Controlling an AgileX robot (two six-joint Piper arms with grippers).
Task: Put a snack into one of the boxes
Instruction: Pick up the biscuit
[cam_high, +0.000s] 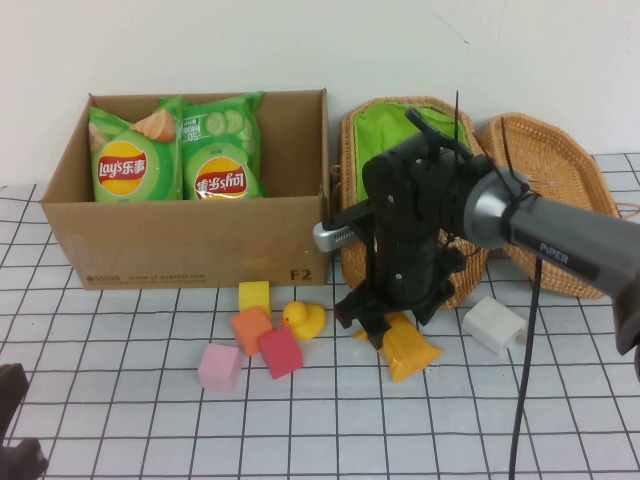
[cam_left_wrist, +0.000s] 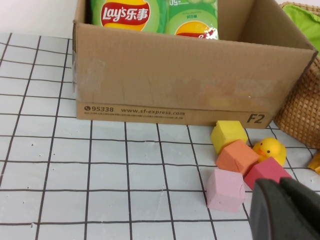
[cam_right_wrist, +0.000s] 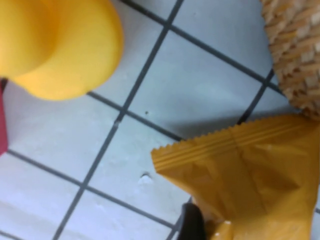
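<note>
The right pincer (cam_high: 385, 325) is down low on the gridded tabletop (cam_high: 120, 420), just in front of the wicker basket (cam_high: 400, 130) with its green lining, and it hangs right over the orange snack packet (cam_high: 410, 350). One dark fingertip (cam_right_wrist: 191, 222) shows against the packet's crinkled edge in the right wrist view, and the pincer is spread wide. The packet lies flat on the tabletop, at the basket's front rim, outside both containers. Left of the basket stands the cardboard box (cam_high: 180, 245), open-topped, with two green chip bags (cam_high: 175, 150) leaning against its back wall. In front of that box sits a little cluster: a yellow block (cam_high: 254, 296), an orange block (cam_high: 251, 330), a red block (cam_high: 281, 352), a pink block (cam_high: 220, 366) and a rubber duck (cam_high: 304, 319), the duck just left of the packet. A white charger plug (cam_high: 494, 324) lies at the basket's right front. The basket's woven lid (cam_high: 545, 170) leans beside it. The left pincer (cam_high: 18, 430) sits far off, well left of the box's front; its grip I cannot tell.
</note>
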